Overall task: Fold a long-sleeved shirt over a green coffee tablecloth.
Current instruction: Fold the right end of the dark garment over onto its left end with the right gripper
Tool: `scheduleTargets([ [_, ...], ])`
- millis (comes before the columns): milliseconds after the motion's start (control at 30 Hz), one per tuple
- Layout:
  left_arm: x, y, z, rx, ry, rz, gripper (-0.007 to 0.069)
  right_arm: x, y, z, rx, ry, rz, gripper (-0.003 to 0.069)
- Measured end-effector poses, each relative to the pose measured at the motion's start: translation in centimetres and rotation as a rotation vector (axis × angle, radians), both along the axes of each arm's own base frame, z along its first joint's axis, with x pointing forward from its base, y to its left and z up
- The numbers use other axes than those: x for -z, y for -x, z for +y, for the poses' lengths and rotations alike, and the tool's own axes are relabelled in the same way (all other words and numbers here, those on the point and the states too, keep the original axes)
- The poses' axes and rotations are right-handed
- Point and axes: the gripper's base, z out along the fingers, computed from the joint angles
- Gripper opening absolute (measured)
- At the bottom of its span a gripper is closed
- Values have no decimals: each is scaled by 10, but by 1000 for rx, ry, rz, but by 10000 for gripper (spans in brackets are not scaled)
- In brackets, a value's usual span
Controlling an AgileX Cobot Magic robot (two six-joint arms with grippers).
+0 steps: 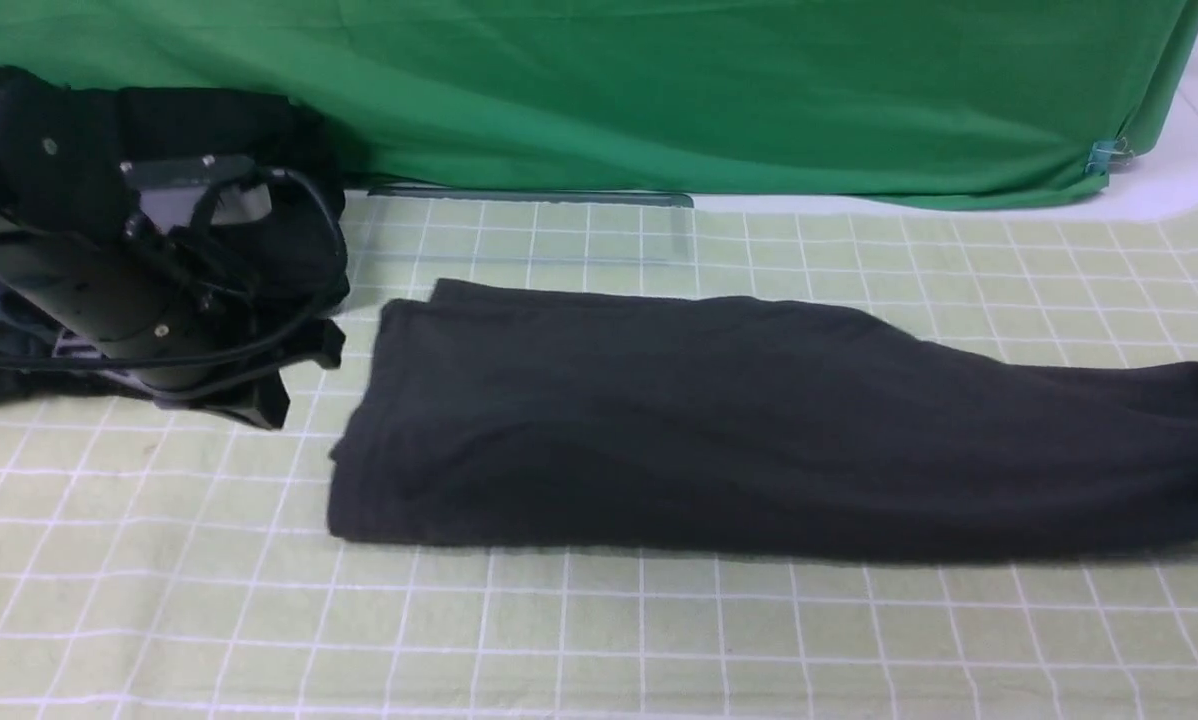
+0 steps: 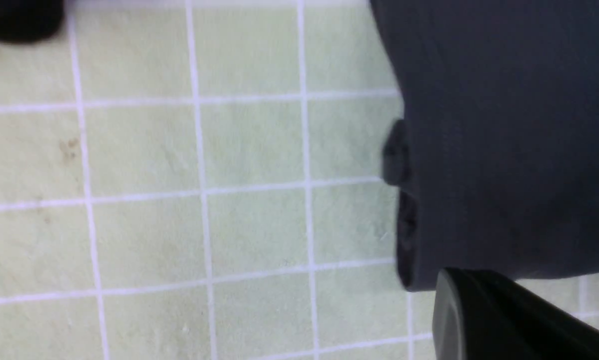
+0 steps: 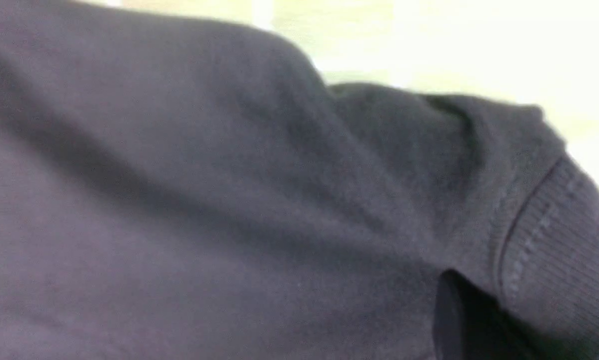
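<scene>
Jaws of my right gripper (image 3: 472, 325) are clamped on the shirt (image 1: 719, 420); my left gripper (image 1: 294, 385), at frame left, is closed on nothing.

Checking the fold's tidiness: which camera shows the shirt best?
The front view: the long-sleeved shirt lies as a long folded strip across the green coffee tablecloth, only its right end cut off. The left wrist view shows one folded end; the right wrist view, a blurred close-up with a ribbed band.
</scene>
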Motion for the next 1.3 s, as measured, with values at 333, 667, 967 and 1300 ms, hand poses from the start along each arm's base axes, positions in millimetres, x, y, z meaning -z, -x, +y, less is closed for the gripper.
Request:
scheduleTargets([
  [333,-13,4,10,-31,7,-43,-4,-107,6,78,-132,-66,-176,10],
  [667,-7,0,13,-34,-12,-38,-4,-137,11,258,-440,-318,-306,10],
  [967,-7,0,13,-34,-12,-37,-4,-67,8,392,-595,-449,-234,10],
  [1300,-7,1,13,-34,-13,-29,-4,9,20,484,-635,-563,-184,83],
])
